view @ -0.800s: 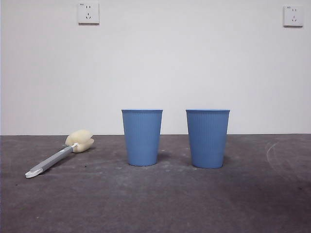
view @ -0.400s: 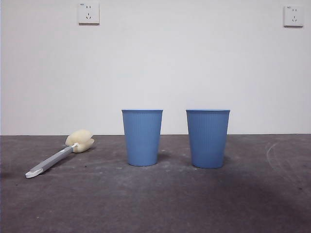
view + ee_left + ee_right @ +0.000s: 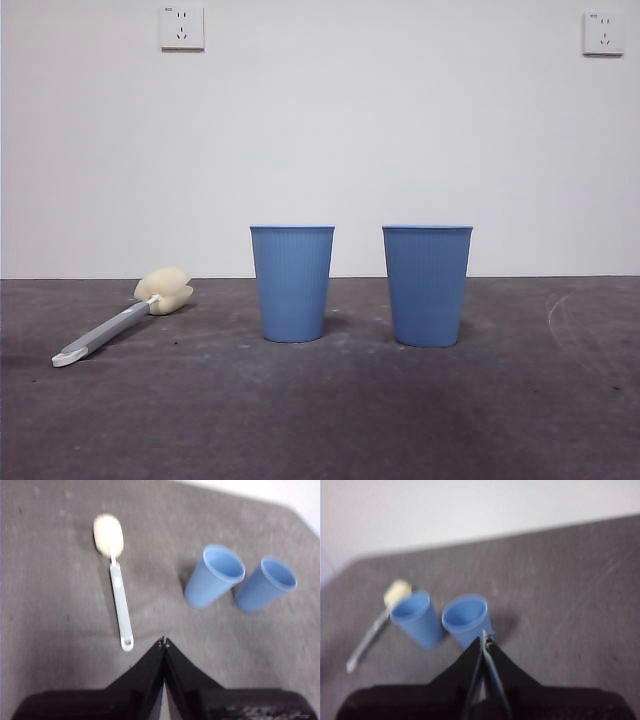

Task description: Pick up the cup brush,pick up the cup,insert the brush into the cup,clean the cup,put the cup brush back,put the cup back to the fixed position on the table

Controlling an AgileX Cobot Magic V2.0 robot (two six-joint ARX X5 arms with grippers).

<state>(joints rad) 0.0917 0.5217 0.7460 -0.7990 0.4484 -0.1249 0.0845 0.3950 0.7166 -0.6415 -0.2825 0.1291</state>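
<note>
Left gripper (image 3: 164, 642) hovering closed, empty, well above and back from cup brush (image 3: 116, 582) handle tip. Right gripper (image 3: 484, 636) closed, raised, back from cup (image 3: 466, 617).

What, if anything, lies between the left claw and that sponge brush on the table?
Nothing visible. In the left wrist view, only bare table separates the shut left gripper from the cup brush; both blue cups stand off to one side.

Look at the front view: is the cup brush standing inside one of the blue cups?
No: the cup brush lies flat on the table, apart from the cup and the other blue cup.
</note>
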